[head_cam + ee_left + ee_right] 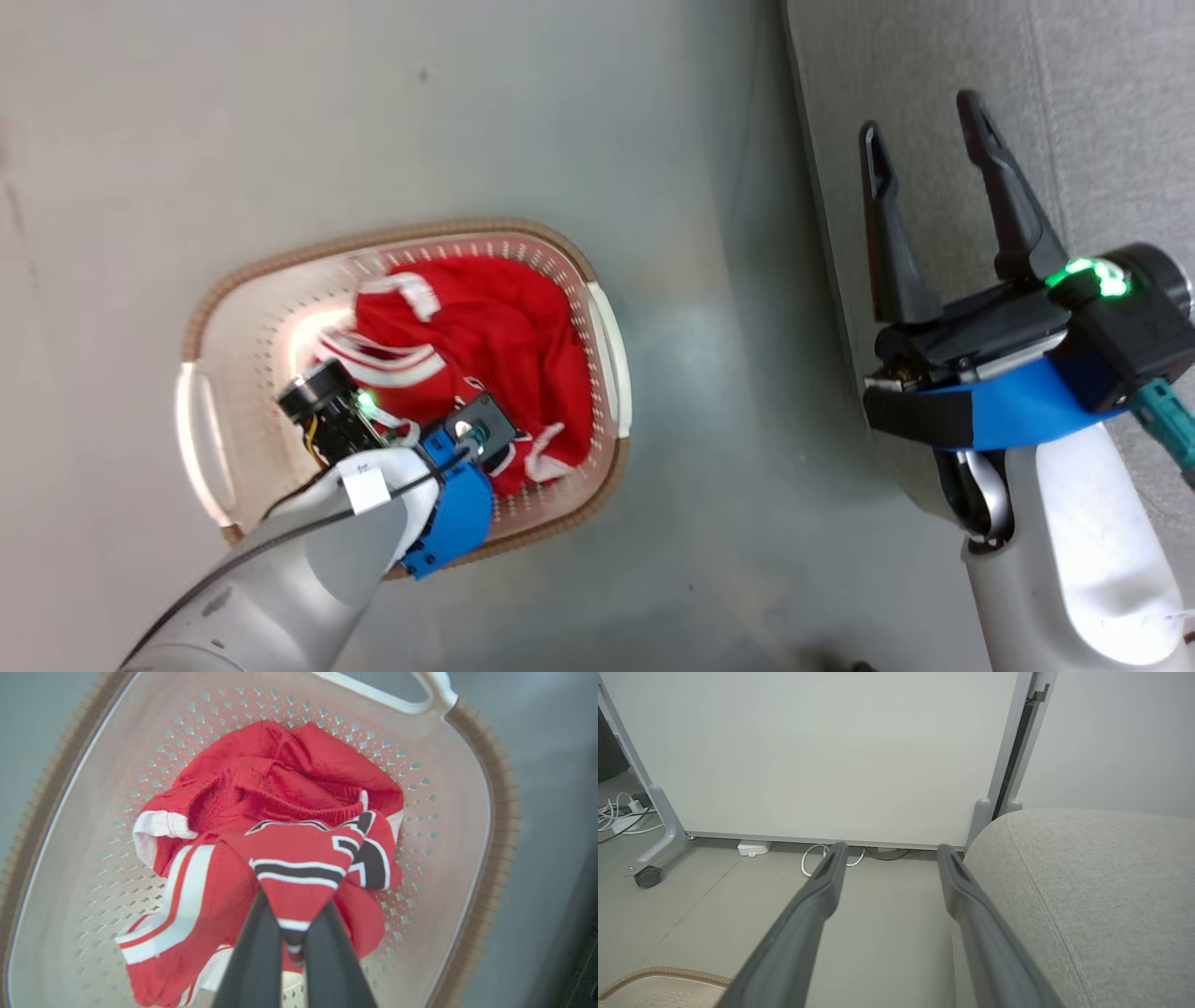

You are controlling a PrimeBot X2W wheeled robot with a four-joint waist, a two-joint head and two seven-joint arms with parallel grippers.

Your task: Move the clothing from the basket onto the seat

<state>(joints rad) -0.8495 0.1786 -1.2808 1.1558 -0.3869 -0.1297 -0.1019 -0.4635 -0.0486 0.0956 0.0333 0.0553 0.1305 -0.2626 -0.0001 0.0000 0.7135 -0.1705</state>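
Inside the basket [401, 238], clothing [504, 327] is clamped by the left gripper [294, 900]; beside the basket, the right gripper [920, 117] is held apart near the seat [1102, 140].

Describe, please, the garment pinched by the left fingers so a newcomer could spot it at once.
Find the cream basket on the floor beside the grey seat. Inside, the left gripper holds the lettered garment, red with black-and-white marks; the plain garment behind it is red with a white hem.

Pale-grey forearms [1064, 560], blue wrist collars [1008, 411], black wrist blocks [1134, 327] with green lights [1088, 273], long dark claw fingers [1013, 205]
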